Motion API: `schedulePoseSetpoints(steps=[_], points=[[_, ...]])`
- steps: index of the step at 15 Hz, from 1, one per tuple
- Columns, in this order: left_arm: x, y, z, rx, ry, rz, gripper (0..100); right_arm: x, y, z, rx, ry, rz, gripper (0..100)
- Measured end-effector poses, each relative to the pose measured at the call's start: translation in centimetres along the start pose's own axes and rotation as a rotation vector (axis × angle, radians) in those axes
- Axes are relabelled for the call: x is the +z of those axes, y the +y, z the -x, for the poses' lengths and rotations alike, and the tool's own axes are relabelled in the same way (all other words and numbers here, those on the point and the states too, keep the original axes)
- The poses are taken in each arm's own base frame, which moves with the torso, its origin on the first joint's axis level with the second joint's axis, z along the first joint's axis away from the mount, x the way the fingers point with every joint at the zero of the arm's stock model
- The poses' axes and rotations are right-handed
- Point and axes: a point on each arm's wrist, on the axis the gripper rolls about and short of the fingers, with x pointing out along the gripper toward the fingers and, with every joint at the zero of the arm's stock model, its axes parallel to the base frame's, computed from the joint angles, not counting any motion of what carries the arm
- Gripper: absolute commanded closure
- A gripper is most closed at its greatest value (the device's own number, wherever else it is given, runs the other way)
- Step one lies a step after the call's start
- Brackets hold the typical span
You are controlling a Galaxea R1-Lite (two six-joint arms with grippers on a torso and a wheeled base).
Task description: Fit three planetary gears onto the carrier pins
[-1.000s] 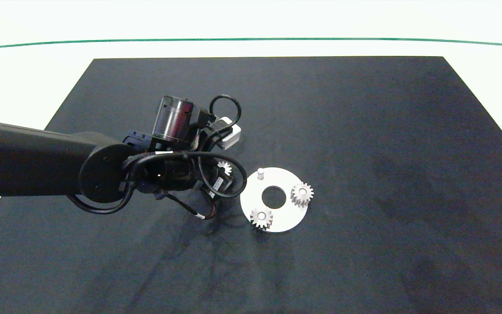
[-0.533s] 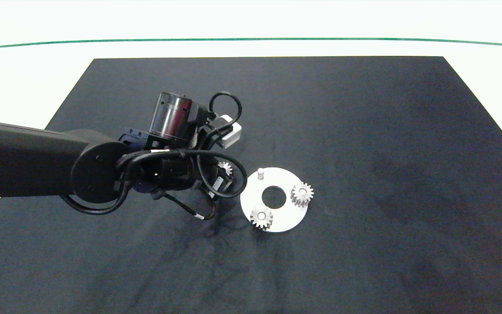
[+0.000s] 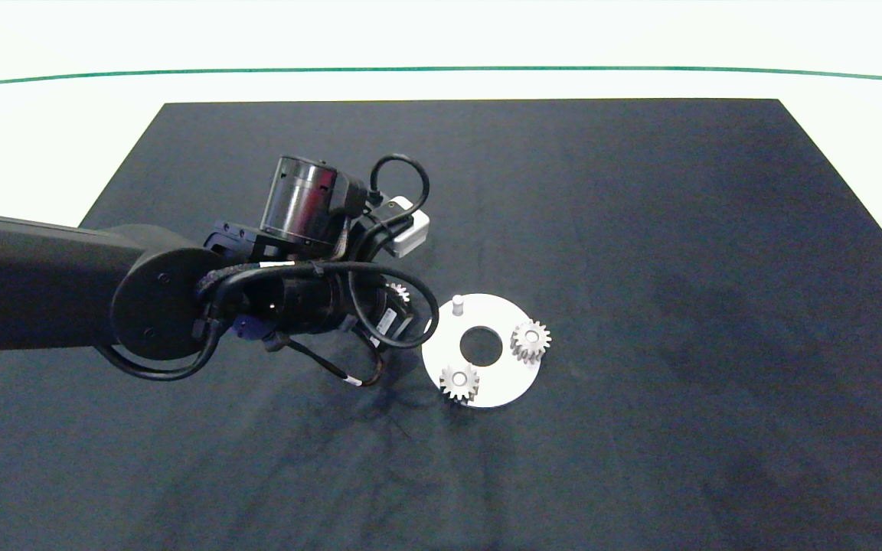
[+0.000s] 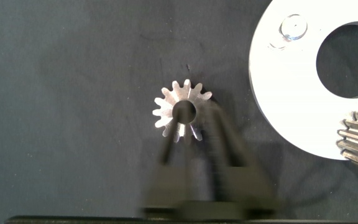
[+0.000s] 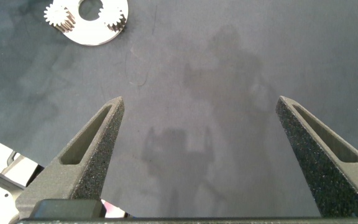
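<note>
Third planetary gear (image 4: 181, 112) on mat, between left pincer (image 4: 194, 134) fingertips, beside disc (image 4: 291, 112)

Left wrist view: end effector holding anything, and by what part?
Left end effector pinches the third gear, one finger through its centre hole, one outside the teeth. Right holds nothing.

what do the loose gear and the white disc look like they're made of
Loose gear: probably metal, silver-grey with a dull sheen on its crisp teeth. White disc: likely plastic, uniformly white and smooth, softly glossy; painted metal can't be ruled out.
</note>
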Motion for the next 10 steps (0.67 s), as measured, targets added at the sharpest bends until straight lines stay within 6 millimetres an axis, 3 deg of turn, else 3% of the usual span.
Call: schedulePoseSetpoints(steps=[3,4,10], points=[[0.04,0.04,0.03,0.001,-0.003,0.0,90,0.0,0.0,0.0,0.001,0.0,0.0,0],[0.09,0.08,0.06,0.003,-0.005,0.001,0,-0.01,0.0,0.0,0.001,0.0,0.0,0],[0.38,0.53,0.56,0.015,-0.018,0.005,0,-0.05,0.02,-0.04,0.002,0.002,0.001,0]])
